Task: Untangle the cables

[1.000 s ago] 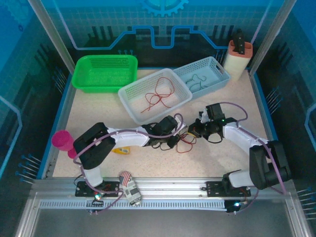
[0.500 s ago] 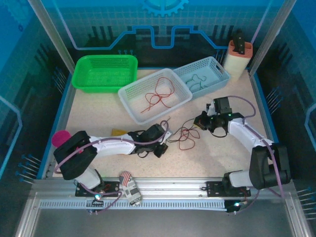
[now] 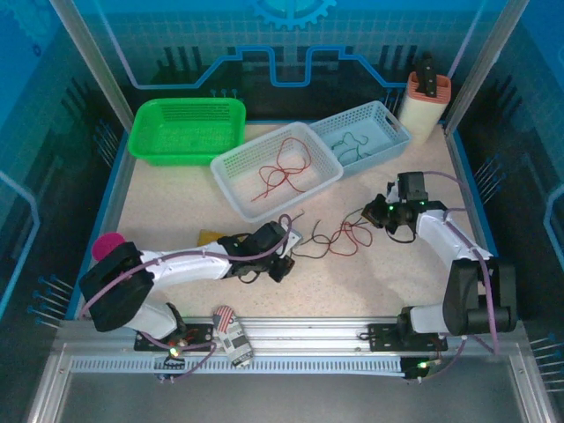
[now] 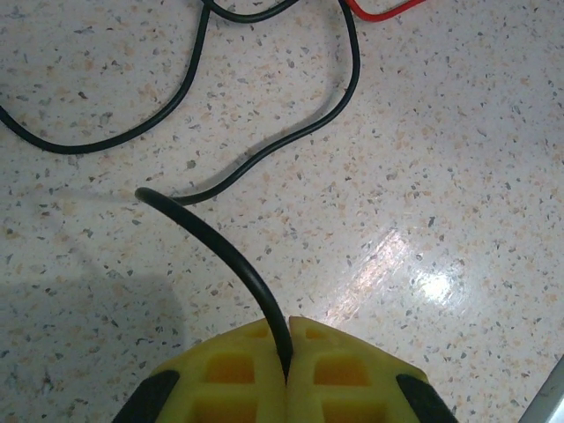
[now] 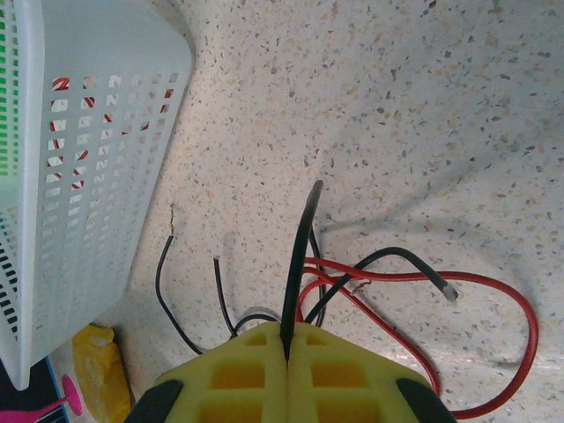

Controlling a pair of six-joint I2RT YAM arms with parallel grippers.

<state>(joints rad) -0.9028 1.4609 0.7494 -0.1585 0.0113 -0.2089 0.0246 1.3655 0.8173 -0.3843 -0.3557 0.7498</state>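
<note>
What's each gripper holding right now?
Left gripper: closed on a black cable.
Right gripper: closed on a black wire.

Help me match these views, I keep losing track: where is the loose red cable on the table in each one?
Top external: red cable lies mid-table, in front of the white basket.
Left wrist: red cable at the top edge, right of centre.
Right wrist: red cable loops across the lower right.
Shared landmark: the black cable running beside it.
</note>
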